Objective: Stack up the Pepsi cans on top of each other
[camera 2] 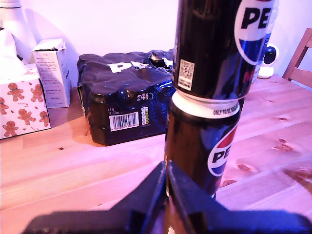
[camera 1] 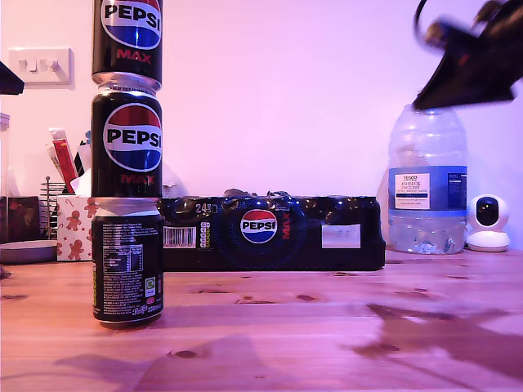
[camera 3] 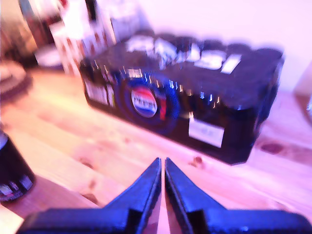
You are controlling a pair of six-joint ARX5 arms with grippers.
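Three black Pepsi Max cans stand stacked in a column at the exterior view's left: the bottom can (camera 1: 127,261) shows its small print, the middle can (camera 1: 127,147) and top can (camera 1: 128,37) show the globe logo. The first wrist view shows two of them close up, a lower can (camera 2: 204,146) with an upper can (camera 2: 219,44) on its rim. My first gripper (camera 2: 164,168) is shut and holds nothing, its tips right beside the lower can. My second gripper (camera 3: 162,163) is shut and empty above the table. Its blurred arm (camera 1: 470,57) is in the exterior view's upper right, far from the stack.
The long black Pepsi multipack (camera 1: 274,233) lies behind the stack. At the exterior view's right stand a water bottle (camera 1: 426,184) and a small white camera (camera 1: 488,222). A gingerbread-print tissue box (camera 2: 19,105) and a white carton (camera 2: 52,73) stand near the wall.
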